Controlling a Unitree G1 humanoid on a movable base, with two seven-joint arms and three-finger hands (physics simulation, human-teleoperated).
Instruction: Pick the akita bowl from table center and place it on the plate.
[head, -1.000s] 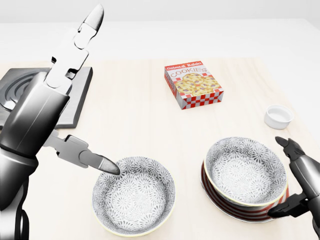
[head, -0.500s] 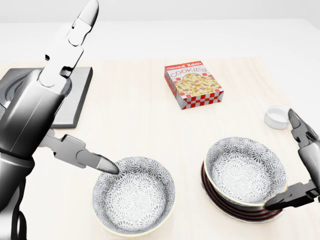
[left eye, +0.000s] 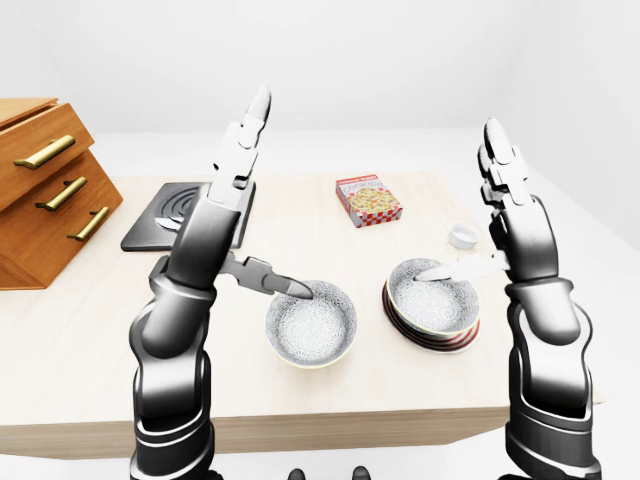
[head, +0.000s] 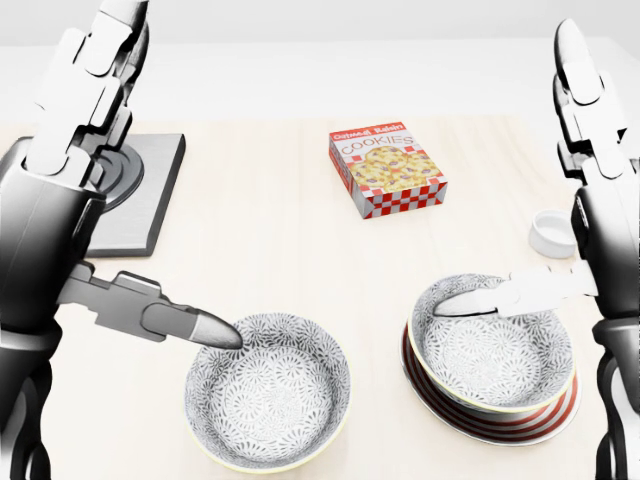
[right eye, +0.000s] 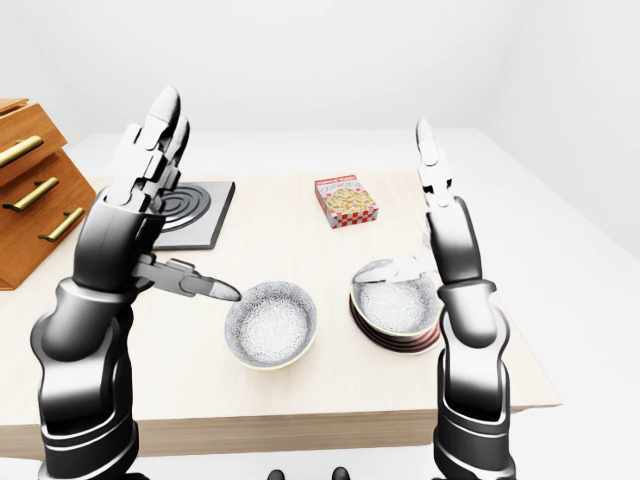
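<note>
One akita bowl sits on the plate (placement looks done); both robot hands, left and right, are spread and empty, so retreating is next.

akita bowl on plate, both hands spread

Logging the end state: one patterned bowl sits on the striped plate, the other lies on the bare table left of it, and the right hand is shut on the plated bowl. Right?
One thing is off. The right hand is open, fingers pointing up and thumb stretched over the plated bowl, as the head view shows. That bowl does sit on the striped plate, with the other bowl on the table to its left.
</note>
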